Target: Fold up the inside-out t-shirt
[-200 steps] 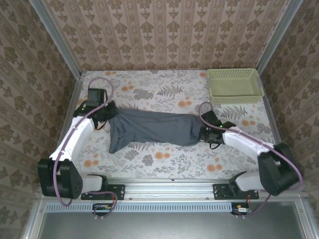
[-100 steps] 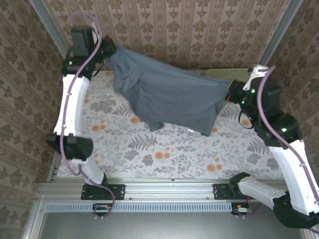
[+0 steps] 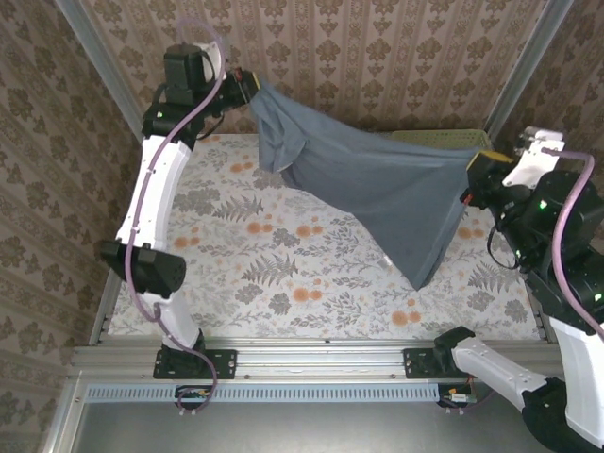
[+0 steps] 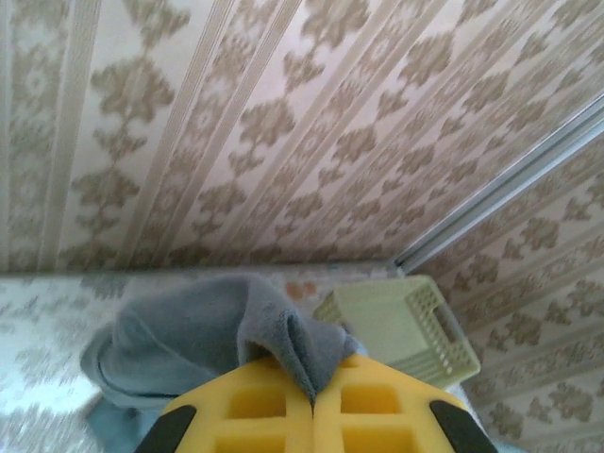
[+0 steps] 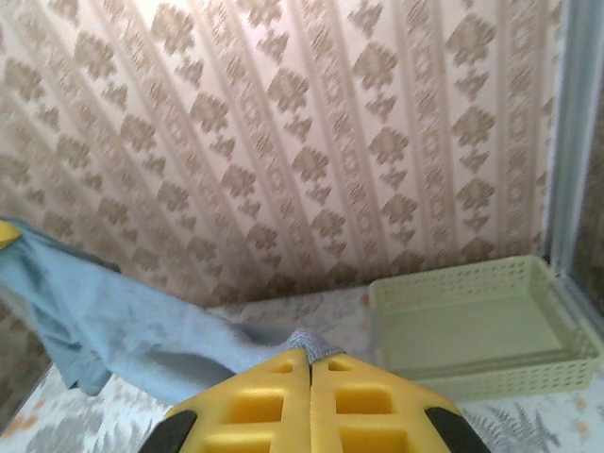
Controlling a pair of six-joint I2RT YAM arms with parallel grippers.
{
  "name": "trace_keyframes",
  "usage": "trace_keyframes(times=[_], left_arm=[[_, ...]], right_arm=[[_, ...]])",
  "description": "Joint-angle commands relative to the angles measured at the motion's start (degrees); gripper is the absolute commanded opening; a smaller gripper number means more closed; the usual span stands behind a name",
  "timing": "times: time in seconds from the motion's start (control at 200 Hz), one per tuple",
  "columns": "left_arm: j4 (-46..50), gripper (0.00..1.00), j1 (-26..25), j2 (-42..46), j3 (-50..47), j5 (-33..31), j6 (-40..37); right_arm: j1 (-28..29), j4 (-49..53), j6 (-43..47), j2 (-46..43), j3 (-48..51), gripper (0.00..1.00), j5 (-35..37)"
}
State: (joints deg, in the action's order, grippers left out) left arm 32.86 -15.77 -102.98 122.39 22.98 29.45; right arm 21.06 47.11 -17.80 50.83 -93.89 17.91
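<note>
**Top external view.** One second earlier the dark slate blue-grey soft fabric t-shirt point(image 3: 377, 193) lay stretched flat across the middle of the floral-patterned bench point(image 3: 283, 274). It is now lifted and spread like a sheet between both arms. The left end effector point(image 3: 247, 87) holds one end high over the far left corner. The right end effector point(image 3: 469, 179) holds the other end slightly higher, above the right edge. The cloth sags in the middle, and one corner droops toward the bench (whether it touches cannot be told). Bunched folds sit near the left grip.

**Left wrist view.** The yellow fingers are together, clamped on a gathered fold of the t-shirt point(image 4: 189, 330). The pale green perforated plastic basket point(image 4: 406, 326) lies beyond, at the far right corner.

**Right wrist view.** The fingers are together here too, pinching an edge of the t-shirt point(image 5: 113, 311), which runs off to the left.

**Assessment.** The lift looks like a shake-out before re-laying the garment, and no fold has been made yet. The t-shirt must go down flat first, and the bunching at the left end may carry wrinkles into the fold.
</note>
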Motion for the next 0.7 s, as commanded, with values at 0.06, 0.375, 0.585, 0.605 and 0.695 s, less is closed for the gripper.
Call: trace_keyframes(times=[0.06, 0.375, 0.585, 0.605, 0.695], left_arm=[[-7.6, 0.00, 7.1, 7.7, -18.1, 2.0, -3.8], [-6.1, 0.00, 11.3, 12.6, -49.0, -4.7, -2.4], [-8.2, 0.00, 11.4, 19.5, -63.3, -8.5, 0.0], [-8.3, 0.00, 11.4, 20.2, -64.3, -8.9, 0.1], [-9.4, 0.00, 11.5, 23.1, -68.1, -10.2, 0.7]], right_arm=[[14.3, -0.9, -4.5, 1.6, 14.6, 0.00, -2.8], [39.4, -15.9, -15.5, 24.1, 33.7, 0.00, -0.5], [36.1, -15.3, -11.8, 30.8, 28.5, 0.63, 0.8], [35.0, -15.2, -11.2, 31.1, 27.7, 0.64, 0.3], [27.9, -14.7, -9.3, 33.8, 23.5, 0.67, -3.1]])
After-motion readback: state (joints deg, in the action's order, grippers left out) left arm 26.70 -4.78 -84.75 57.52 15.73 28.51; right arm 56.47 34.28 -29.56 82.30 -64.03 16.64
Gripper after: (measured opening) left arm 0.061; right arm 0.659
